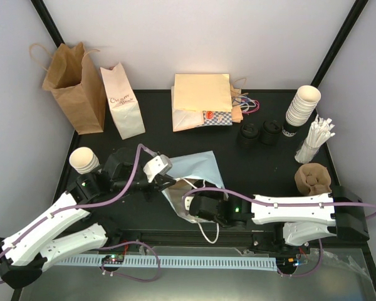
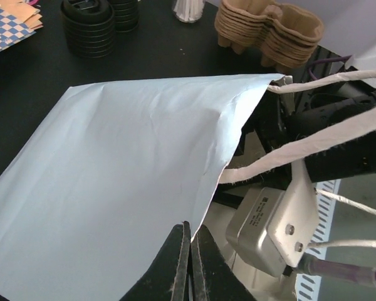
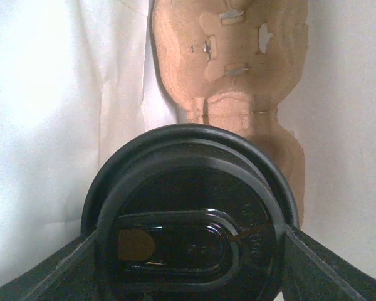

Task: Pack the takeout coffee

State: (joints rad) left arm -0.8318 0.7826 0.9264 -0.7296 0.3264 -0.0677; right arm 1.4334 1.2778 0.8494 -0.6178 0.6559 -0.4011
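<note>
The takeout coffee [image 3: 188, 213] shows only its round black lid in the right wrist view; the cup body is hidden beneath it. My right gripper [image 3: 188, 251] is shut on it, one finger [image 3: 50, 269] at each side. It sits inside the pale white bag [image 1: 197, 164], which stands open mid-table, above a brown pulp carrier [image 3: 238, 63] on the bag's floor. My left gripper [image 2: 191, 229] is shut on the edge of the bag's [image 2: 125, 175] mouth. From above, the right gripper [image 1: 199, 207] reaches into the bag opening beside the left gripper [image 1: 166, 183].
A brown paper bag [image 1: 75, 81] and a printed white bag [image 1: 122, 100] stand at the back left. Flat bags [image 1: 200, 94] lie at the back centre. Black lids [image 1: 260, 133], stacked cups [image 1: 301, 110], straws [image 1: 316, 138] and pulp carriers [image 1: 312, 179] fill the right side. A bare cup [image 1: 84, 160] stands by the left arm.
</note>
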